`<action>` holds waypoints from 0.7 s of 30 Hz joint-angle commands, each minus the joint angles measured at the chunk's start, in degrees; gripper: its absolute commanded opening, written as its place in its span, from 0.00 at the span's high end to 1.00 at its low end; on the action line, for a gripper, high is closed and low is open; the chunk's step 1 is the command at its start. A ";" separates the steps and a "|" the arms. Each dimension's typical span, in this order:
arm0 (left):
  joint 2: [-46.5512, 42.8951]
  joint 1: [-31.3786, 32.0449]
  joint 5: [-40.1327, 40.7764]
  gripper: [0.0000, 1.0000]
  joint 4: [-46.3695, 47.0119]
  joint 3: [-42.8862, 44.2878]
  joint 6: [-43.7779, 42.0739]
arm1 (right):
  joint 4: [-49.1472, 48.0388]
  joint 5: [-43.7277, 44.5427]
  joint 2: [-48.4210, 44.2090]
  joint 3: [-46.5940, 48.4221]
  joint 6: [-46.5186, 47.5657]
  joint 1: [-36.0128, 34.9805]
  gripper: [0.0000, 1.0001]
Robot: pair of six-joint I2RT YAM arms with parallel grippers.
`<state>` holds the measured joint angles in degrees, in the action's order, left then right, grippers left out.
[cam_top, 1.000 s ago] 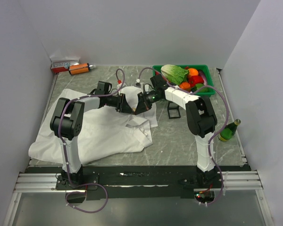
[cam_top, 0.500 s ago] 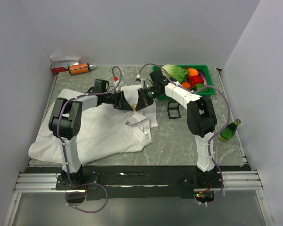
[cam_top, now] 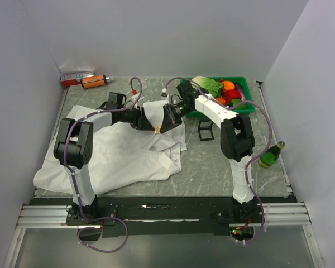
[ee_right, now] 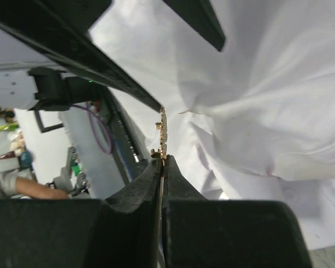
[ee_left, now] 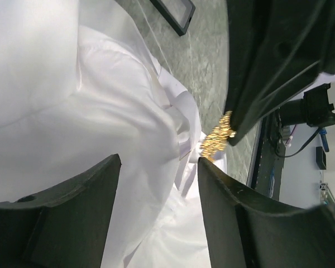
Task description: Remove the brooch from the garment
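pinching brooch (ee_right: 162, 132) in right gripper (ee_right: 161, 159) tips

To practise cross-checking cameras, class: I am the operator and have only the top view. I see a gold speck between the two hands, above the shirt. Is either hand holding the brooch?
Observer: Yes. The right wrist view shows the right hand shut on the brooch, pinching its lower end.
Operator: And the left hand?
Observer: Its own wrist view shows the left hand with fingers apart and the white shirt filling the gap. I cannot tell whether it grips.
Operator: Is the brooch off the cloth?
Observer: The left wrist view shows it at the right hand's tip, in the air, clear of the shirt folds. It is free.
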<state>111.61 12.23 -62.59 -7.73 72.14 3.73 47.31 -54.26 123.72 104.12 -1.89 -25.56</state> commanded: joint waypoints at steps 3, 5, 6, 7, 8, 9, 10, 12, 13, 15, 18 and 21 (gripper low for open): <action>-4.65 0.34 1.59 0.38 -2.47 0.37 -4.78 | 3.93 -5.51 2.58 3.73 -0.74 0.95 1.00; -5.35 0.25 2.29 0.38 -2.29 -0.06 -4.52 | 3.32 -5.42 2.75 3.11 -1.79 1.21 1.00; -5.61 0.25 2.38 0.38 -2.21 -0.07 -4.34 | 3.32 -5.42 2.75 2.94 -1.97 1.30 1.00; -5.88 0.16 2.90 0.38 -2.29 -0.24 -4.25 | 3.40 -5.50 2.75 2.85 -1.89 1.39 1.00; -6.05 0.16 3.08 0.38 -2.29 -0.16 -4.25 | 3.58 -5.59 2.58 2.41 -1.45 1.48 1.00; -6.06 -0.01 3.17 0.39 -2.38 -0.07 -4.08 | 3.58 -5.68 2.40 2.06 -1.28 1.57 1.00; -6.06 -0.10 3.26 0.39 -2.29 -0.07 -4.08 | 3.58 -5.68 2.23 1.88 -1.10 1.65 1.00; -6.06 -0.19 4.14 0.39 -2.47 0.28 -4.08 | 3.75 -5.16 1.79 1.18 -0.75 2.18 1.00; -6.06 -0.19 4.58 0.39 -2.56 0.46 -4.08 | 3.84 -4.81 1.53 0.83 -0.66 2.36 1.00; -5.97 -0.19 5.46 0.39 -3.26 0.81 -4.08 | 4.37 -4.28 1.00 0.65 0.22 2.62 1.00; -6.14 -0.19 6.86 0.40 -3.96 1.07 -4.17 | 5.24 -2.35 0.21 0.30 1.36 2.80 1.00; -7.02 -0.19 7.83 0.40 -4.57 1.07 -4.25 | 5.86 -1.20 -0.58 -0.05 3.82 2.89 1.00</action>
<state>108.01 12.19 -56.40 -11.73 72.10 0.99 51.20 -57.01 126.67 104.51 -1.45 -23.09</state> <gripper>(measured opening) 0.601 0.051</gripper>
